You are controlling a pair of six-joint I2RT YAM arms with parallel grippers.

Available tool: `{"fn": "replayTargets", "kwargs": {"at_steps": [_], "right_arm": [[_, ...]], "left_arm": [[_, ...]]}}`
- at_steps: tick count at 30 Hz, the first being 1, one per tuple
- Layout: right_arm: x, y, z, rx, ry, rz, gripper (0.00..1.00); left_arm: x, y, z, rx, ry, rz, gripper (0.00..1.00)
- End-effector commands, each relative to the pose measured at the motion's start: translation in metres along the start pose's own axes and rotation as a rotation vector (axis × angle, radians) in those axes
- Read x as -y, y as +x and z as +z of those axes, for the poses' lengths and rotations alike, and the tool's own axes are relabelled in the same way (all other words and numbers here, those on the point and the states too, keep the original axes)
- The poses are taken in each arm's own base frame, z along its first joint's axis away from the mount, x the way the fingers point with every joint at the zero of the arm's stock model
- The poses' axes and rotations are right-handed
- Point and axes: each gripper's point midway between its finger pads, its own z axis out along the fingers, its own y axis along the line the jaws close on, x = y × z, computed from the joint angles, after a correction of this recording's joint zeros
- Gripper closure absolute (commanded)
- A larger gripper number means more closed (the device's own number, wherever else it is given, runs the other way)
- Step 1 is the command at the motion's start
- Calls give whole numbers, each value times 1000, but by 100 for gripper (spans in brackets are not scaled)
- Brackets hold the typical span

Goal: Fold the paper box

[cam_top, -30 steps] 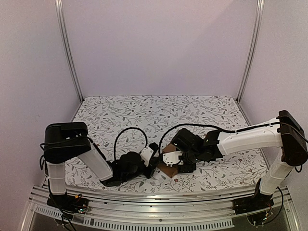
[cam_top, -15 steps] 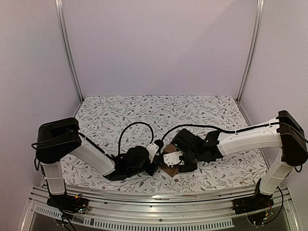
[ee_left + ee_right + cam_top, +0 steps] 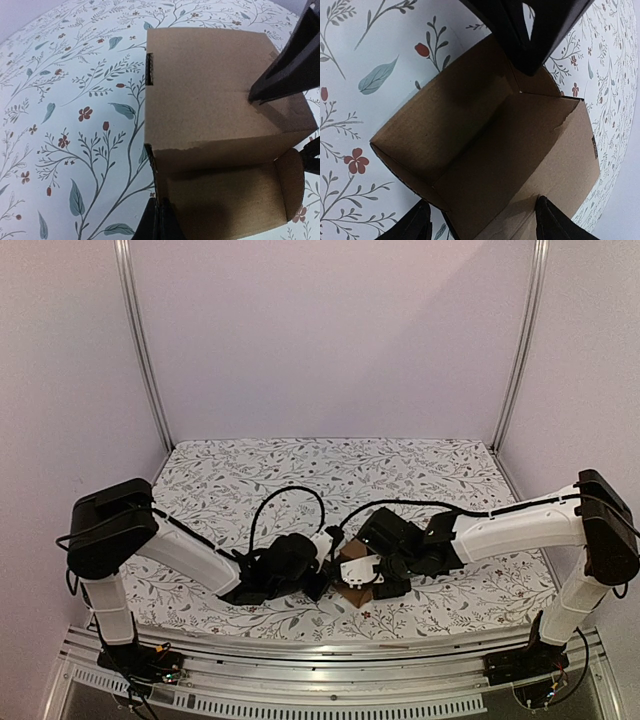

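The paper box [image 3: 350, 594] is a brown carton standing on the flowered cloth between my two grippers. Seen from the left wrist, the paper box [image 3: 210, 90] shows a closed top panel and an open end with a rounded flap [image 3: 292, 185]. My left gripper [image 3: 160, 220] is shut, its tips against the lower edge of the box's side wall. My right gripper [image 3: 480, 202] straddles the open box [image 3: 485, 135], one finger [image 3: 555, 220] pressed on a panel and the other at the opposite corner. That pressing finger [image 3: 285, 70] also shows on the top panel.
A flowered cloth [image 3: 300, 475] covers the table. Metal posts [image 3: 140, 340] stand at the back corners, and a metal rail [image 3: 330, 650] runs along the near edge. Black cables [image 3: 285, 505] loop above both wrists.
My left arm has shifted a little, and its shut gripper has stayed beside the box. The right gripper and the box have hardly moved.
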Motion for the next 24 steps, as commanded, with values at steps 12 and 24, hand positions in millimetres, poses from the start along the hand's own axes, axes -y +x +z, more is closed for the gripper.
{"fn": "replayTargets", "kwargs": {"at_steps": [12, 24], "right_arm": [[-90, 24, 9, -6, -396, -129, 28], [-91, 36, -10, 49, -485, -129, 27]], "left_arm": [[21, -39, -6, 26, 139, -25, 100], [18, -43, -10, 34, 153, -21, 100]]}}
